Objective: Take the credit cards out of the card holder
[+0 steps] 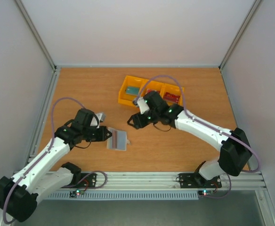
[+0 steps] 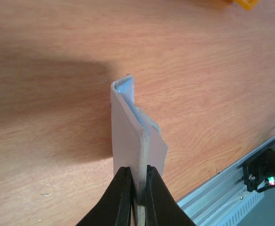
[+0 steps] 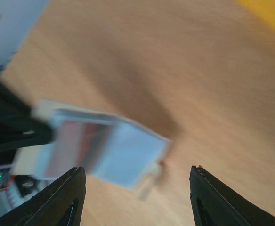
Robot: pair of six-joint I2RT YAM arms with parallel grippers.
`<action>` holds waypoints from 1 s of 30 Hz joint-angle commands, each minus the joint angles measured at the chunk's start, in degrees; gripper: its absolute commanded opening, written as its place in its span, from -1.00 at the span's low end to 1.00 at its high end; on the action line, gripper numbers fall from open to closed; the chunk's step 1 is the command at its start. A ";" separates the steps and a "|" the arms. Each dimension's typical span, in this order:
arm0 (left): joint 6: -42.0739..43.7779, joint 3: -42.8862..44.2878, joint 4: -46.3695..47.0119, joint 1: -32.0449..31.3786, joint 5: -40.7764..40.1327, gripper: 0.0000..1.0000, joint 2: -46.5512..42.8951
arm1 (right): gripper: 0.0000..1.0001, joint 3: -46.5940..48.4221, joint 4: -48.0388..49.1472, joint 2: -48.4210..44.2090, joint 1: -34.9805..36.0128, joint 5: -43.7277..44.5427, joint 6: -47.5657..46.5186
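Your left claw pinches the card holder by the counter's near edge. Your right claw gapes wide, empty.

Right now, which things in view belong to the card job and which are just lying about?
Job:
card holder, pinched by the left gripper
right gripper, open beside it
teal card, red card and dark red card, lying in the tray

Not the job:
yellow tray
aluminium rail at the near edge
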 commanded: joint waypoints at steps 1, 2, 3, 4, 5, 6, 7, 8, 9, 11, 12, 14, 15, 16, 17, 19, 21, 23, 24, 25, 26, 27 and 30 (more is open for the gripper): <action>-7.50 -2.10 8.78 -0.17 1.26 -0.99 2.12 | 0.26 -6.44 21.97 1.41 7.23 -8.28 8.76; -8.67 -3.05 10.03 -0.17 1.77 -0.99 2.59 | 0.29 -6.89 24.67 3.44 7.86 -9.94 10.58; -9.42 -3.98 10.94 -0.17 2.09 -0.99 2.97 | 0.31 -6.81 25.66 5.66 8.35 -10.19 12.14; -10.33 -4.75 11.56 -0.13 1.86 -0.99 3.44 | 0.32 -6.50 25.68 7.49 8.60 -9.62 13.65; -10.82 -5.39 12.22 0.03 1.84 -0.99 3.72 | 0.32 -6.37 25.60 8.80 8.81 -8.72 15.26; -11.44 -6.15 13.12 0.23 2.13 -0.99 3.97 | 0.32 -6.36 25.27 9.74 9.00 -7.82 16.01; -11.74 -6.77 14.27 0.34 2.61 -0.99 4.15 | 0.31 -6.43 25.21 10.44 9.25 -7.53 16.19; -12.06 -7.37 15.38 0.45 3.06 -0.99 4.22 | 0.30 -6.44 25.20 11.17 9.51 -7.91 16.12; -12.53 -7.97 16.75 0.57 3.36 -0.99 4.37 | 0.27 -6.63 25.40 11.82 9.69 -8.58 16.07; -13.26 -9.35 19.23 0.77 3.55 -0.99 4.58 | 0.16 -7.23 26.85 13.27 10.06 -10.74 16.41; -13.53 -10.02 20.64 0.87 3.49 -0.99 4.68 | 0.09 -7.50 27.65 14.37 10.18 -11.86 16.75; -14.43 -11.04 21.78 1.05 3.16 -0.99 4.95 | -0.02 -7.67 29.12 16.19 10.40 -13.65 17.68; -14.62 -11.29 21.80 1.13 2.73 -0.99 4.94 | -0.05 -7.55 29.11 16.94 10.53 -14.13 17.87; -14.82 -11.55 21.87 1.27 2.52 -0.99 5.10 | -0.08 -7.38 29.01 17.64 10.70 -14.27 17.97; -14.85 -11.69 21.93 1.39 2.49 -0.99 5.32 | -0.12 -7.14 29.05 18.18 10.73 -14.77 18.10; -14.79 -11.70 21.98 1.49 2.40 -0.99 5.79 | -0.17 -6.70 28.81 19.09 10.81 -15.38 18.20; -14.77 -11.69 21.96 1.58 2.31 -0.99 6.19 | -0.22 -6.46 27.51 19.52 10.91 -14.39 17.93; -14.68 -11.87 22.10 1.73 2.16 -0.99 6.47 | -0.29 -6.44 25.86 19.64 10.84 -12.88 17.20; -14.72 -12.01 22.23 1.76 2.07 -0.99 6.64 | -0.32 -6.52 25.41 19.51 10.87 -12.60 16.89; -14.76 -12.12 22.31 1.78 1.98 -0.99 6.77 | -0.35 -6.53 25.21 19.55 10.89 -12.56 16.62; -14.84 -12.27 22.42 1.84 1.88 -0.99 6.88 | -0.39 -6.36 24.90 19.62 10.79 -12.51 16.43; -14.89 -12.39 22.63 1.88 1.81 -0.99 7.00 | -0.42 -5.98 24.27 19.74 10.90 -12.37 16.16; -15.10 -12.70 23.31 1.89 2.06 -0.99 7.29 | -0.46 -5.02 21.65 20.14 10.96 -11.76 15.54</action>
